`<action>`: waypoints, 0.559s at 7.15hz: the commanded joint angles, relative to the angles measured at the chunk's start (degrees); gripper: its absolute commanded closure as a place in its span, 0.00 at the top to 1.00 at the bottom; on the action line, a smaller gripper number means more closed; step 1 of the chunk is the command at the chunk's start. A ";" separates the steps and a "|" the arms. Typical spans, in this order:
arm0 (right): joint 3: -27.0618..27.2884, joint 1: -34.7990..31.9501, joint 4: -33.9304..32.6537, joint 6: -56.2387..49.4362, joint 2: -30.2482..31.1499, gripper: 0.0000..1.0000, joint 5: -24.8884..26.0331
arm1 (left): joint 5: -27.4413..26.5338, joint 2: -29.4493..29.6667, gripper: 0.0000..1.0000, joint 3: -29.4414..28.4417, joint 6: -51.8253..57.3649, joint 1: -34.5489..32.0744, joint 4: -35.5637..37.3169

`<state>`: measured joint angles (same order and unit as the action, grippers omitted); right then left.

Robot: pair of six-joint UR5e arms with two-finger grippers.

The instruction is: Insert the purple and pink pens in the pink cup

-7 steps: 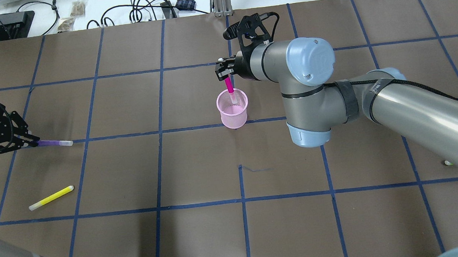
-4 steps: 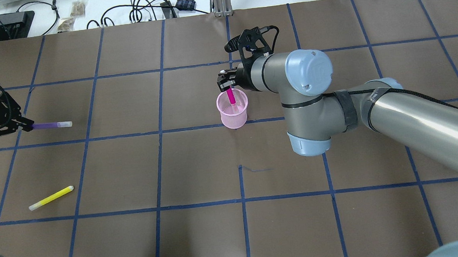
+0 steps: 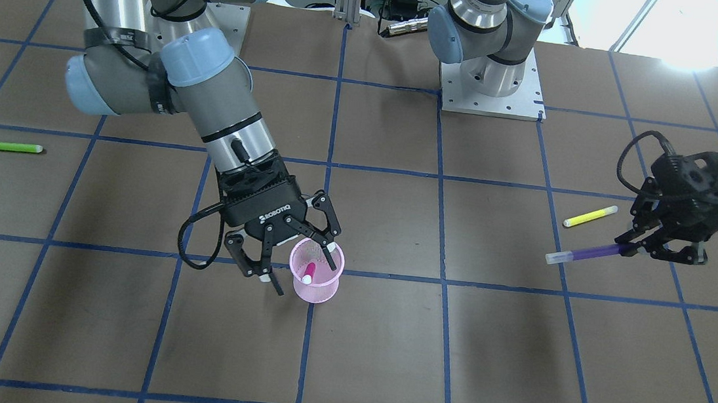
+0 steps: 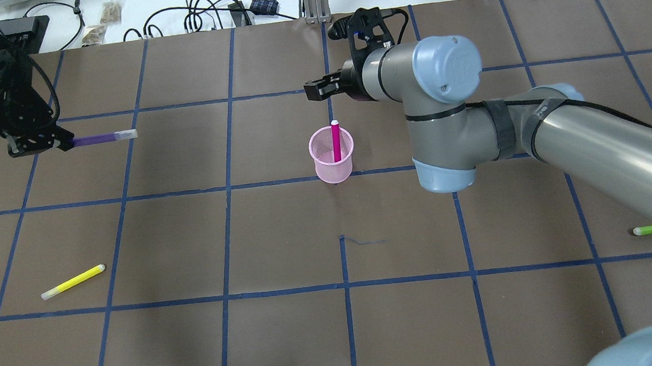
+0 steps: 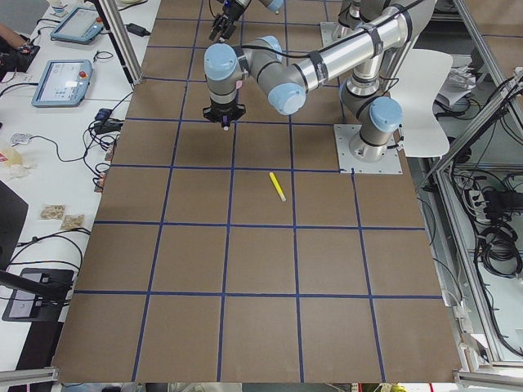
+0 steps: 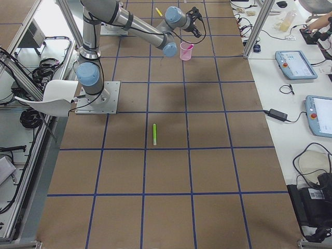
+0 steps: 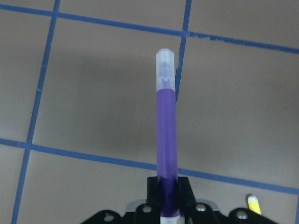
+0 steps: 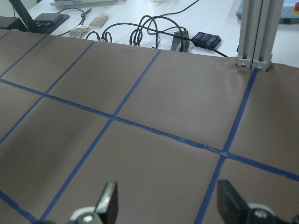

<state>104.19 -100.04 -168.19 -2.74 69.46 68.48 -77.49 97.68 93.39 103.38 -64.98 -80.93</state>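
Observation:
The pink mesh cup stands upright mid-table, also in the front view. The pink pen stands in it, its white tip above the rim. My right gripper is open and empty, above and just beyond the cup; the front view shows its fingers spread over the rim. Its wrist view shows only bare table between its fingers. My left gripper is shut on the purple pen, held level above the table at the far left.
A yellow pen lies at the near left, under my left arm's side. A green pen lies at the near right. Cables and an aluminium post line the table's far edge.
My right gripper opened, left the pink pen standing in the cup and drew up and away. My left gripper lifted the purple pen and carried it farther from the robot and slightly right.

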 commanded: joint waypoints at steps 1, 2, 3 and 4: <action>-11.15 7.45 20.41 -0.60 0.49 1.00 -0.54 | -0.99 -3.01 0.00 0.04 -11.30 -7.49 0.24; -13.73 9.67 34.10 -0.43 2.85 1.00 0.24 | -4.22 -3.29 0.00 -0.05 -15.28 -11.88 0.85; -13.93 11.00 46.77 -0.34 6.87 1.00 2.77 | -5.99 -3.37 0.00 -0.14 -20.10 -16.01 2.77; -14.19 11.62 56.38 -0.51 10.22 1.00 9.67 | -8.53 -2.94 0.00 -0.23 -24.15 -19.97 3.92</action>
<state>90.85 -89.79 -125.52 -3.14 75.47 71.95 -83.10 94.54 93.27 84.62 -79.91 -78.58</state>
